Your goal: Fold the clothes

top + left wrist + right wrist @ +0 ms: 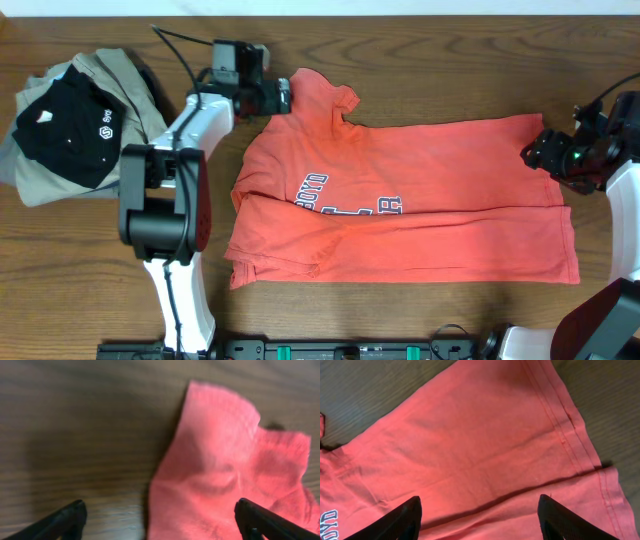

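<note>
T-shirt: coral-red soft knit, lying mid-surface; a long crease runs left to right, and the white block letters sit along it.
Sleeve: crumpled flap at the far left corner of the T-shirt.
Hem: right end, straight, with double stitching.
Left tool: fingers spread wide, holding nothing, at the sleeve.
Right tool: fingers spread wide, empty, over the hem's far corner.
Pile: far left, a rumpled black piece with a white logo on a khaki piece.
Surface: dark wood grain.
</note>
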